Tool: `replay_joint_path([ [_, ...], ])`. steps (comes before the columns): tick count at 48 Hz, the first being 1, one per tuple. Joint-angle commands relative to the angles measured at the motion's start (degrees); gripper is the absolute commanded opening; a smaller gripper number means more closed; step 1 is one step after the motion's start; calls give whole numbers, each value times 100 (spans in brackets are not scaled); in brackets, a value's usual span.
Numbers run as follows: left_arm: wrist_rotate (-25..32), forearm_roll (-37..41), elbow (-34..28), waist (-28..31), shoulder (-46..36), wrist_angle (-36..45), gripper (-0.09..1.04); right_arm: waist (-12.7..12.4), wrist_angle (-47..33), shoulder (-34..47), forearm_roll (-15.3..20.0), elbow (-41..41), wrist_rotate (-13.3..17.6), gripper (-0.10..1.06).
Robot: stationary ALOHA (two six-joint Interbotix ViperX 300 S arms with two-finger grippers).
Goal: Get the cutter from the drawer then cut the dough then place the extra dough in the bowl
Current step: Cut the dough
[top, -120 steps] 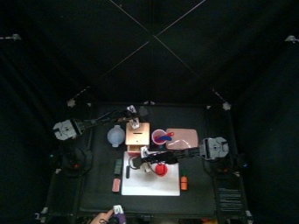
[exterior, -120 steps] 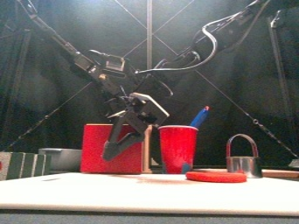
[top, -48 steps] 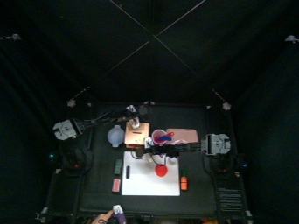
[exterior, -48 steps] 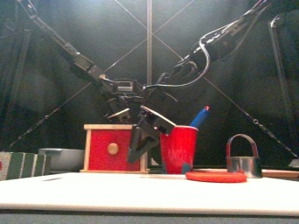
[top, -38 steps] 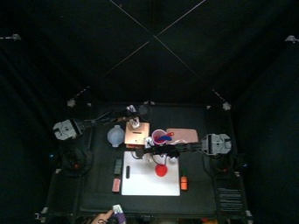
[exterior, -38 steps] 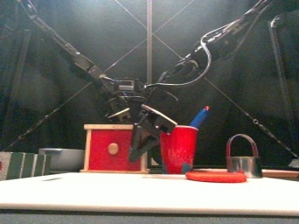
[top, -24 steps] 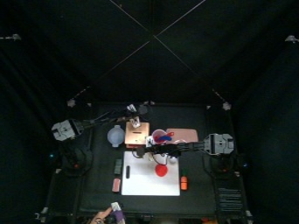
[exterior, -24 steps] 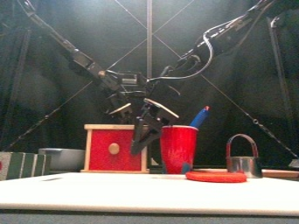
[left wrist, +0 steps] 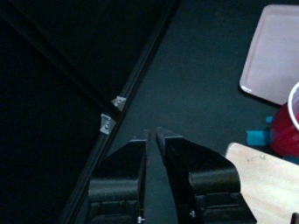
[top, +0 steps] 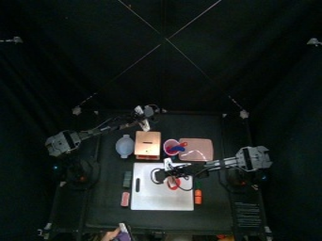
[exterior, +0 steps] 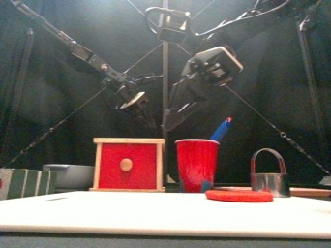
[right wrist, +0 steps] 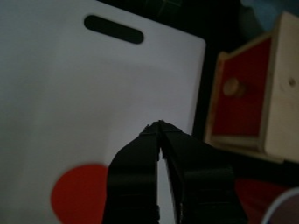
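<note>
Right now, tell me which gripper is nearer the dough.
Right. The right gripper hangs above the white board, near the dough; the left gripper is beyond the wooden box.

A metal cutter (exterior: 269,175) stands near flat red dough (exterior: 241,195); red drawer (exterior: 127,165) shut.

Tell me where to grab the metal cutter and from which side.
Take the wire handle at the top of its arch, coming straight down from above. The cutter stands upright on the white board, ring down, so the handle loops free over it with open space above.
</note>
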Motion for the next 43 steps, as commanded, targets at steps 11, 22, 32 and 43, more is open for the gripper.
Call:
replay_joint_path([
  [11, 26, -149, 483, -1345, -264, -1863, 60, -62, 422, -1116, 510, 659, -35, 26],
  [22, 26, -229, 1160, -2074, -272, -3568, 60, -88, 1063, -1582, 589, 870, -35, 26],
  [32, 35, -677, 1626, -2584, -272, -4605, 60, -132, 1266, -1819, 598, 1037, -53, 26],
  [43, 26, -1037, 1837, -2909, -264, -4975, 60, -202, 1459, -1969, 650, 1107, -88, 28],
])
